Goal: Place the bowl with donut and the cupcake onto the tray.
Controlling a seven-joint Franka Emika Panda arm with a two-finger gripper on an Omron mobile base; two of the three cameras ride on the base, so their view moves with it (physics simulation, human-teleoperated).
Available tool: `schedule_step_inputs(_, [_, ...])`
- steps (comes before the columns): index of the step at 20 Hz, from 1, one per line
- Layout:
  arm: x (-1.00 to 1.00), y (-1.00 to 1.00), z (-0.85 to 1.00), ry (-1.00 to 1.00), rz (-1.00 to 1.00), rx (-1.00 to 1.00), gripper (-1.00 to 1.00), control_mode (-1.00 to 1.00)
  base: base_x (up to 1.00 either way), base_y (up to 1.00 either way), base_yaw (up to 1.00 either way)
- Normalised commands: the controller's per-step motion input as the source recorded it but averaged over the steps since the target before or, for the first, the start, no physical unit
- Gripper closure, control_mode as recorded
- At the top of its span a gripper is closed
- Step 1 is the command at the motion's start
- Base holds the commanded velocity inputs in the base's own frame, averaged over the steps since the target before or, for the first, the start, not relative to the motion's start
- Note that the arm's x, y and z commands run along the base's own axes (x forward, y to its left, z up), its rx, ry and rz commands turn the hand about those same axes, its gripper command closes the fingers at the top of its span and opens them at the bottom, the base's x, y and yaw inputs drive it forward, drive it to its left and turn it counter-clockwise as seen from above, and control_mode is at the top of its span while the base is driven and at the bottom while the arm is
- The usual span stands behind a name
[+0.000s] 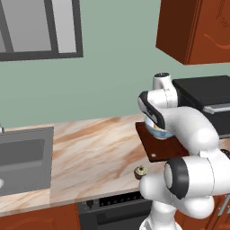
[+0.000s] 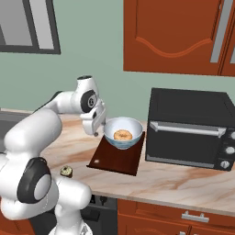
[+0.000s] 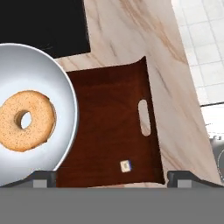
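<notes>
The bowl (image 2: 123,133), white inside and pale blue outside, sits on the far end of the dark reddish-brown tray (image 2: 117,158), next to the black microwave (image 2: 190,128) on the marble counter (image 2: 174,183). The orange-brown ring donut (image 2: 122,135) lies in the middle of the bowl. The gripper (image 2: 96,127) hangs just beside the bowl's left rim, above the tray; its jaws stand wide apart and hold nothing, each fingertip (image 3: 43,177) showing at an opposite side of the hand view's lower edge. The cupcake (image 2: 66,171) stands on the counter near its front edge, apart from the tray, off its near left corner. A grey sink (image 1: 22,157) is set into the counter well to the left.
</notes>
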Motion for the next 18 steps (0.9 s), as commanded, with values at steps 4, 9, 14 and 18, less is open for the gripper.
schedule_step_inputs(4, [-0.23, 0.09, 0.09, 0.02, 0.22, 0.04, -1.0, -1.0, 0.0, 0.0, 0.0])
schedule_step_inputs(9, [-0.26, 0.06, 0.01, 0.0, 0.24, 0.02, -1.0, -1.0, 0.0, 0.0, 0.0])
schedule_step_inputs(14, [-0.24, 0.06, 0.0, 0.0, 0.27, 0.0, -1.0, -1.0, 0.0, 0.0, 0.0])
schedule_step_inputs(18, [-0.17, 0.01, 0.0, 0.0, 0.28, 0.0, -1.0, -1.0, 0.0, 0.0, 0.0])
